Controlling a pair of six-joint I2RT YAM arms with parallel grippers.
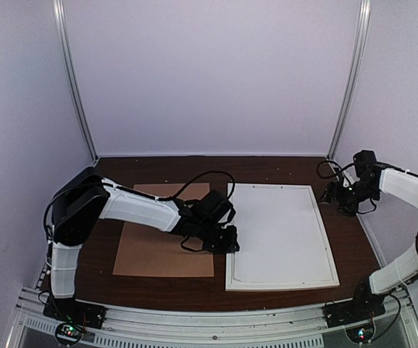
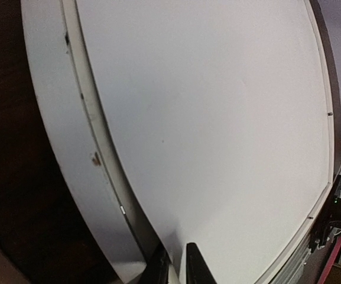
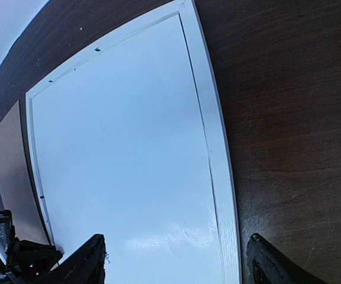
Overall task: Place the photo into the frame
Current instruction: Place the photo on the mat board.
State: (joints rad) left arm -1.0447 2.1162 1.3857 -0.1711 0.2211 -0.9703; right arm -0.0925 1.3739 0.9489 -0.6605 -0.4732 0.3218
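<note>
The frame (image 1: 281, 286) lies flat on the dark table (image 1: 281, 170), a bit right of the middle. A white sheet fills it. It seems to be the photo (image 1: 281, 232) lying with its plain white back up, as no sunset side shows. The left gripper (image 1: 229, 243) is low at the frame's left side, about midway along it. In the left wrist view its black fingers (image 2: 201, 266) are close together with a thin white edge between them. They look to be pinching the photo's left edge. That edge curves up a little, with a dark shadow between it and the frame's rim (image 2: 52, 148). A brown board (image 1: 158, 246) lies flat on the table just left of the frame, partly under the left arm. The right gripper (image 1: 337, 197) is up over the table, off the far right corner of the frame and not touching it. Its fingers (image 3: 87, 263) are spread wide and hold nothing. From there the frame's right rim (image 3: 217, 154) runs straight along the white sheet.
</note>
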